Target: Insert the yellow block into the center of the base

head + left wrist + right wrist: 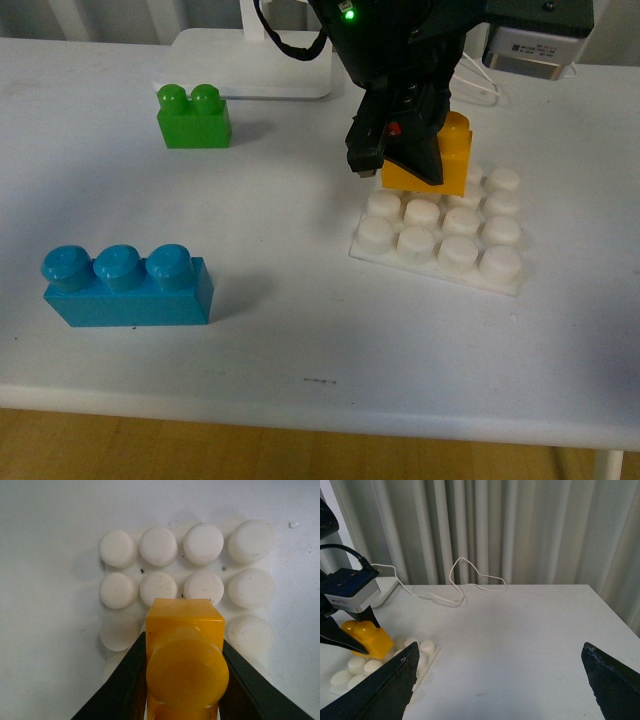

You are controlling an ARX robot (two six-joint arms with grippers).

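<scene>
My left gripper [405,160] is shut on the yellow block [450,158], its black fingers [122,680] pressed on both sides of the block [185,665]. It holds the block over the back rows of the white studded base [440,238]; I cannot tell whether block and studs touch. In the left wrist view the base [160,547] lies right under the block. My right gripper [497,680] is open and empty, above bare table well off to the side of the base [427,652]; the yellow block [370,637] shows there too.
A green two-stud brick [193,117] stands at the back left. A blue three-stud brick [126,286] lies at the front left. A white lamp foot [255,60] sits at the back. A white cable [460,582] trails across the table near the curtain.
</scene>
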